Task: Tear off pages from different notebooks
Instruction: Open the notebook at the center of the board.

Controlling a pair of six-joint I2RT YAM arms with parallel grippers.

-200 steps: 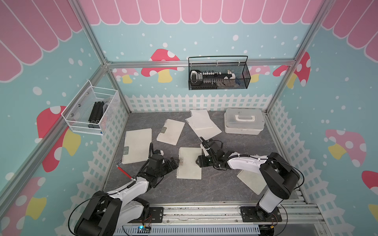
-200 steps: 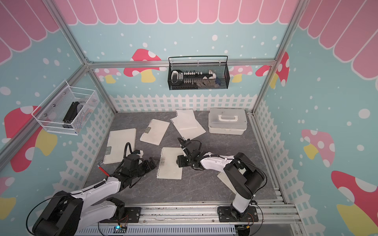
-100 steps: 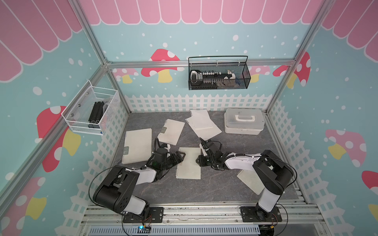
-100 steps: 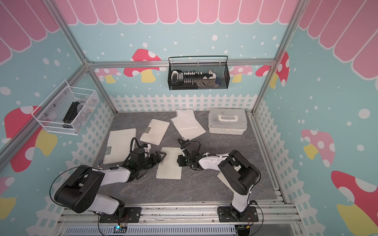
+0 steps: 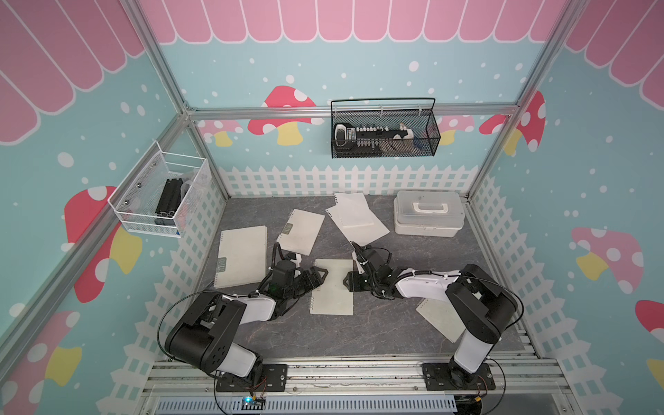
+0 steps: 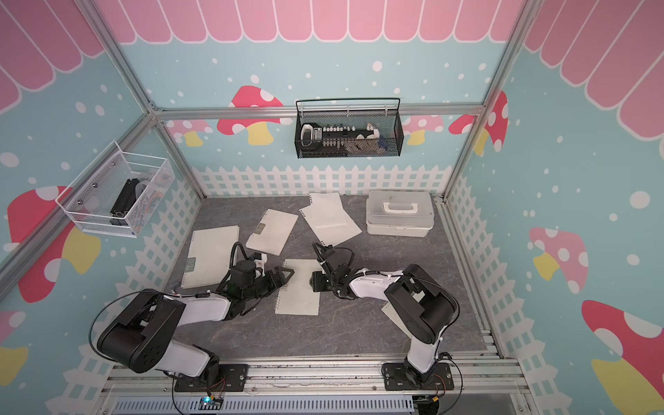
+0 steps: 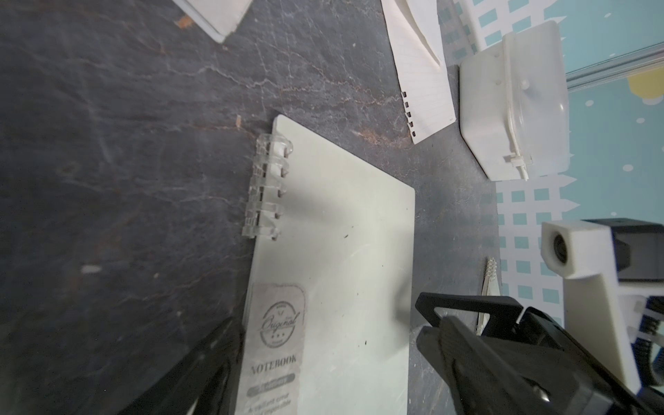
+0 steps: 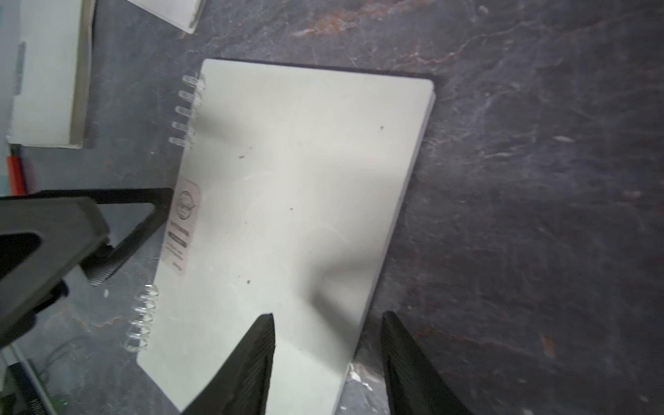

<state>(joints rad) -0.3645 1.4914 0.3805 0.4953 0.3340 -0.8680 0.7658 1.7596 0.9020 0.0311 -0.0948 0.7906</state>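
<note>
A cream notebook (image 5: 332, 287) (image 6: 300, 291) with a clear coil and a grey label lies flat mid-table. My left gripper (image 5: 319, 278) (image 7: 327, 334) is open at its coil edge, its fingers spread either side of the label end. My right gripper (image 5: 350, 281) (image 8: 327, 319) is open at the opposite free edge, one finger over the cover and the other over the table. Neither holds anything. Three more notebooks lie behind: a large one (image 5: 242, 257), a tilted one (image 5: 301, 231), and one under loose pages (image 5: 354, 219). Another page (image 5: 440, 319) lies by the right arm.
A white lidded box (image 5: 427, 217) stands at the back right. A black mesh basket (image 5: 384, 133) hangs on the back wall and a white wire basket (image 5: 161, 196) on the left wall. A red pen (image 8: 14, 172) lies in front of the large notebook.
My left arm has swung in from the front left, and its gripper now sits at the middle notebook's coil edge. The right gripper has stayed at the free edge.
</note>
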